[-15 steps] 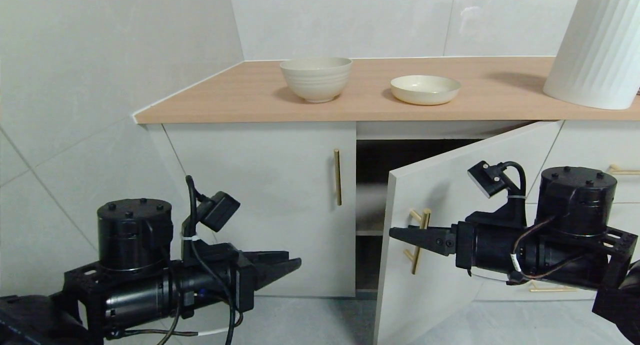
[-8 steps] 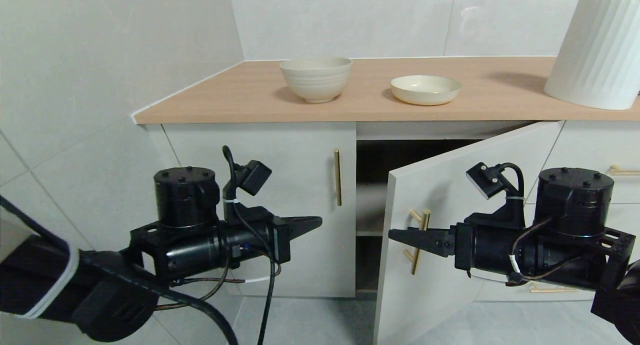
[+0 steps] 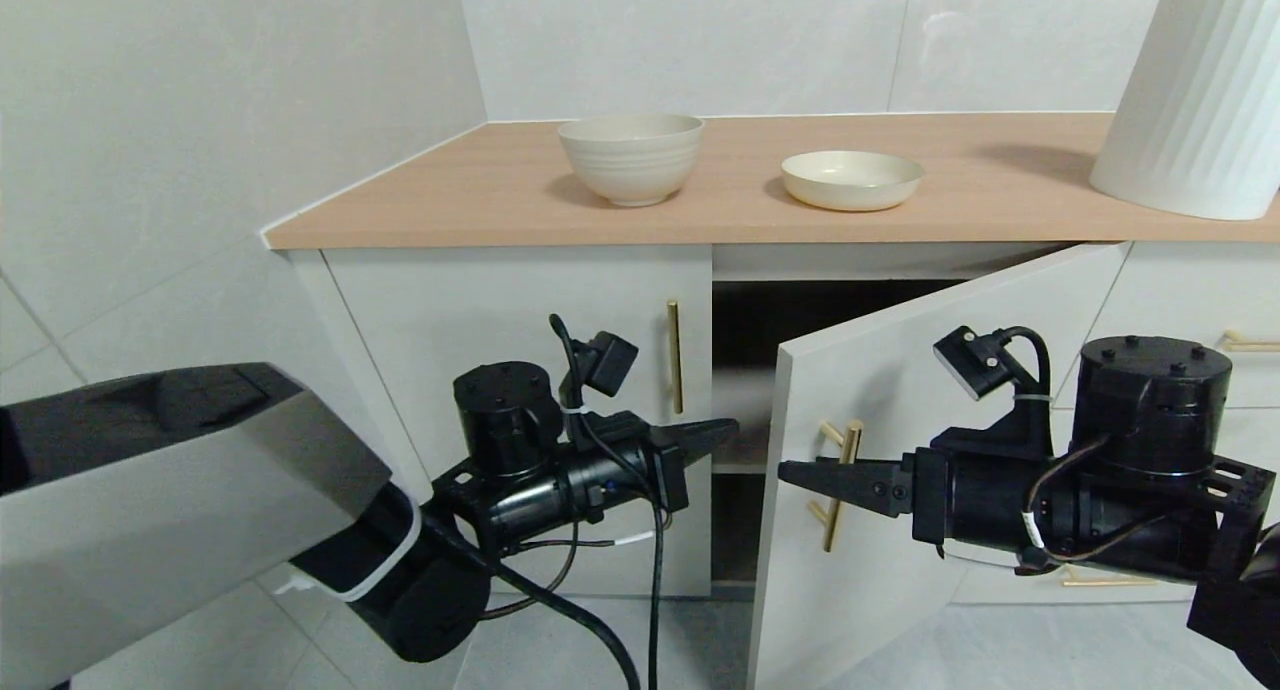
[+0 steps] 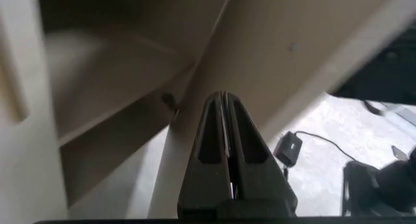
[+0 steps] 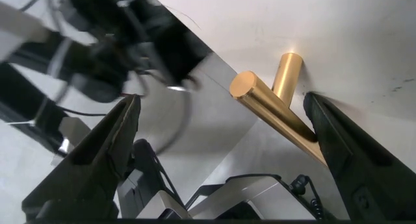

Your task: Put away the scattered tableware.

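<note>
A ribbed cream bowl (image 3: pixel 632 157) and a shallow cream dish (image 3: pixel 851 179) stand on the wooden counter (image 3: pixel 480 195). Below them, the right cabinet door (image 3: pixel 880 390) hangs partly open, with a dark opening beside it. My right gripper (image 3: pixel 790 467) is level with that door's gold handle (image 3: pixel 840 470). It is open, and in the right wrist view the handle (image 5: pixel 279 110) lies between its spread fingers (image 5: pixel 120 130). My left gripper (image 3: pixel 730 430) is shut on nothing and points into the gap at the door's edge. Its closed fingers (image 4: pixel 223 120) face the open door's inner side.
A tall white ribbed container (image 3: pixel 1195 100) stands at the counter's right end. The left cabinet door (image 3: pixel 520 370) is closed, with a vertical gold handle (image 3: pixel 675 355). A shelf (image 3: pixel 740 420) divides the open cabinet. A tiled wall bounds the left side, and further gold handles (image 3: pixel 1245 342) show at right.
My left arm has swung up and to the right, bringing its shut gripper from the lower left to the cabinet gap. The right arm and the door have barely moved.
</note>
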`<state>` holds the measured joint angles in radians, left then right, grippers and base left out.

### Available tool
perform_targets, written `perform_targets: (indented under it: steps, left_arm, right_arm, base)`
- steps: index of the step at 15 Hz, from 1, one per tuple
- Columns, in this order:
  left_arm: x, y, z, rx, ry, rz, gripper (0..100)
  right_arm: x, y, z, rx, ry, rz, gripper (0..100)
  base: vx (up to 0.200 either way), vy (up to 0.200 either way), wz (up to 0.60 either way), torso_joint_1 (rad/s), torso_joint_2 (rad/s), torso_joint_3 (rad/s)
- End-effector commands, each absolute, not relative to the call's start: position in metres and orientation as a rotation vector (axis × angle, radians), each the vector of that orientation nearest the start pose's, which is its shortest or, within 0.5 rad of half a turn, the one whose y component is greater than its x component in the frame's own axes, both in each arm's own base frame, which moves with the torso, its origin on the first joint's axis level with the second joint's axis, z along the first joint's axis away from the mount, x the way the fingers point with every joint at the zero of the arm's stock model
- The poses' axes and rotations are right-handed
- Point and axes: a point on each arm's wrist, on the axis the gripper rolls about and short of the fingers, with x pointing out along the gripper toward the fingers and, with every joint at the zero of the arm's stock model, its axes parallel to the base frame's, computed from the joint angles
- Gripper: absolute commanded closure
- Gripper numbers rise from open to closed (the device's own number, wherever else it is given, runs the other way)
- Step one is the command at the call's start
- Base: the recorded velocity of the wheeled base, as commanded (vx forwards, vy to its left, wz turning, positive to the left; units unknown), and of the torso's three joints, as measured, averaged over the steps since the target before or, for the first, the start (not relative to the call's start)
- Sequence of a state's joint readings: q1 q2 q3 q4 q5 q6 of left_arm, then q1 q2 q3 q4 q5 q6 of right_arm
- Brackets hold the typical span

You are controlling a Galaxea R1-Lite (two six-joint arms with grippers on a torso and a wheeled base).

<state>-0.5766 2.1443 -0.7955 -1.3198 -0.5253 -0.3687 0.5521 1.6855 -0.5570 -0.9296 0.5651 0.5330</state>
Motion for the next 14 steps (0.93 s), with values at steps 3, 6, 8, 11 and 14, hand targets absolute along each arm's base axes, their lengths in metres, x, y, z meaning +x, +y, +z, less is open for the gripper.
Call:
perform_targets:
  steps: [3, 6, 8, 11, 14]
  left_arm:
    - [0.312, -0.249, 0.081, -0.327, 0.23, -1.152, 100]
    - [0.311, -0.252, 0.079, -0.325, 0.234, -1.161, 100]
    - [0.308, -0.256, 0.076, -0.323, 0.244, -1.17, 100]
    - [0.304, -0.264, 0.067, -0.318, 0.264, -1.174, 100]
    - [0.3, -0.269, 0.067, -0.315, 0.261, -1.191, 100]
  right_arm:
    - [0.226, 0.154, 0.154, 0.475, 0.495, 1.031, 0]
    - [0.223, 0.152, 0.152, 0.465, 0.5, 1.032, 0]
    - [0.219, 0.148, 0.153, 0.448, 0.485, 1.032, 0]
    - [0.221, 0.139, 0.155, 0.438, 0.457, 1.0, 0]
    - [0.215, 0.121, 0.155, 0.448, 0.448, 0.947, 0]
  base:
    - [0.0, 0.0, 0.0, 0.0, 0.0, 0.0]
    - [0.0, 0.0, 0.0, 0.0, 0.0, 0.0]
    - [0.0, 0.0, 0.0, 0.0, 0.0, 0.0]
    - [0.0, 0.0, 0.0, 0.0, 0.0, 0.0]
    - [0.0, 0.0, 0.0, 0.0, 0.0, 0.0]
